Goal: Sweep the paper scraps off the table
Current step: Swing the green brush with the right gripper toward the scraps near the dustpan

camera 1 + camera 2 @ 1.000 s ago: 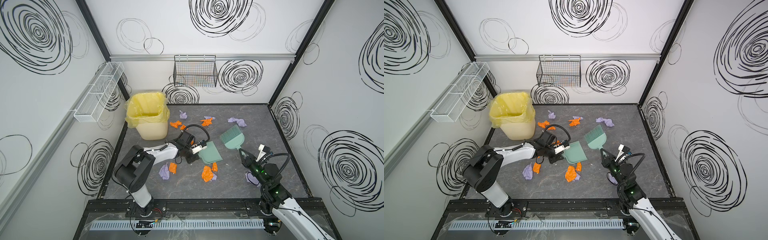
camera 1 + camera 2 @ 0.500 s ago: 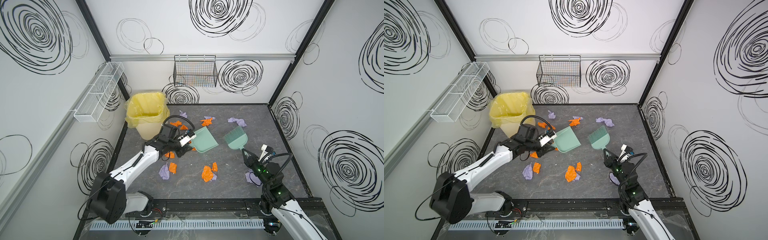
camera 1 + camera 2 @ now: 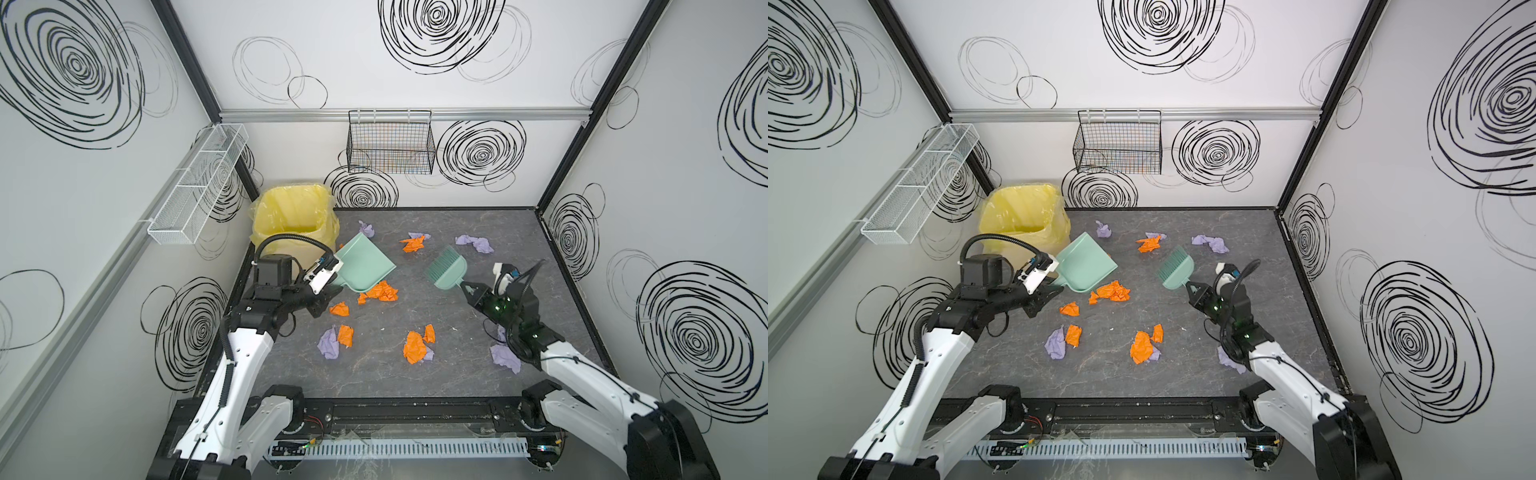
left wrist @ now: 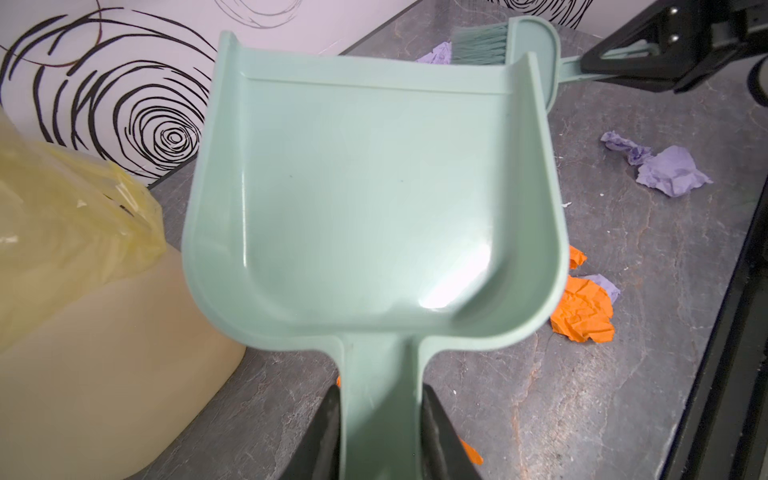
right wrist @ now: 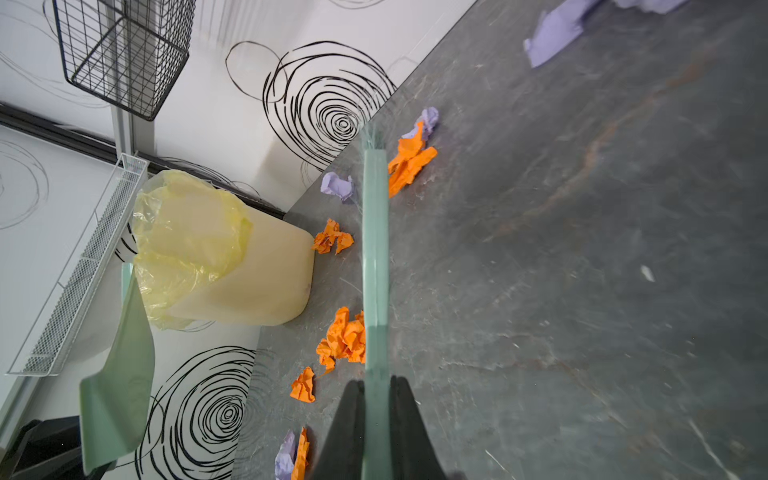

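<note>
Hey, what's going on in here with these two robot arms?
It's a clean-up, partway through. The left pincer grips the handle of a green dustpan, held beside the yellow-lined bin, and the pan is empty. The right pincer holds a matching brush by its handle near the middle of the table. Orange and purple paper scraps lie scattered across the table, none of them in the pan.

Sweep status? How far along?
Done: tools grasped, left jaws shut on the dustpan handle, right jaws on the brush. In hand: dustpan held up beside the bin, empty. Left: orange and purple paper scraps lie scattered across the table; none in the pan.
</note>
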Tool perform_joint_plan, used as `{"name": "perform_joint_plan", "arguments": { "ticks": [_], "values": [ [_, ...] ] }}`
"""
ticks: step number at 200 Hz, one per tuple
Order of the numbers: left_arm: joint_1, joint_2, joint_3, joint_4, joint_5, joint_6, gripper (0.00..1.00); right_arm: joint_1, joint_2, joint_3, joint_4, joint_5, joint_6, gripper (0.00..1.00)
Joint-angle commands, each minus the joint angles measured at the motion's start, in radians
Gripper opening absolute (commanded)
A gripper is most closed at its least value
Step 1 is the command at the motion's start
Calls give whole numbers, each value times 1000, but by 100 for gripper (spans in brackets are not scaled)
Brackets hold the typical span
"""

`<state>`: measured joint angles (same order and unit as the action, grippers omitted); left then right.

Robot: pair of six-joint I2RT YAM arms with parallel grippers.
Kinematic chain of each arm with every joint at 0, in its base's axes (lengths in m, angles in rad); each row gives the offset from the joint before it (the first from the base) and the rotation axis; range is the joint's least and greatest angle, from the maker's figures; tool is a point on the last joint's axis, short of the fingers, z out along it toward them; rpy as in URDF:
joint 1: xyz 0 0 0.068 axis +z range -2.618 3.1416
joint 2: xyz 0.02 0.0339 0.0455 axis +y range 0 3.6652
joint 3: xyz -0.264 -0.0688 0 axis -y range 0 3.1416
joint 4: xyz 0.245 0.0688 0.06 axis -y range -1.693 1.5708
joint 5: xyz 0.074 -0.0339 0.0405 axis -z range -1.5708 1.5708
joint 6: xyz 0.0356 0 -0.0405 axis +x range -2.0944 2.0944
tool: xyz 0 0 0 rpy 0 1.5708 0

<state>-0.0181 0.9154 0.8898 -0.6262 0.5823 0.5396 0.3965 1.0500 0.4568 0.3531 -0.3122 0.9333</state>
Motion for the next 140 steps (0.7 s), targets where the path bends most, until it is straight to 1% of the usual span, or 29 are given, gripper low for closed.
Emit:
{"name": "perform_joint_plan", "arguments": {
  "ticks": [1, 14, 34, 60, 77, 107, 140],
  "values": [
    [42, -13, -5, -12, 79, 17, 0, 60, 168, 186, 112, -21, -13, 0],
    [70, -10, 6, -12, 114, 5, 0, 92, 310, 300, 142, -39, 16, 0],
    [101, -5, 18, -2, 158, -15, 0, 113, 547, 517, 187, -121, 81, 0],
    [123, -8, 24, 2, 181, -32, 0, 123, 843, 838, 149, -216, 149, 0],
    [134, -20, 13, 1, 180, -29, 0, 126, 1012, 996, 194, -241, 225, 0],
    [160, -31, -10, -25, 187, -1, 0, 134, 1224, 1232, 191, -234, 305, 0],
    [189, -40, -33, -41, 189, 37, 0, 151, 1373, 1359, 241, -254, 408, 0]
  ]
}}
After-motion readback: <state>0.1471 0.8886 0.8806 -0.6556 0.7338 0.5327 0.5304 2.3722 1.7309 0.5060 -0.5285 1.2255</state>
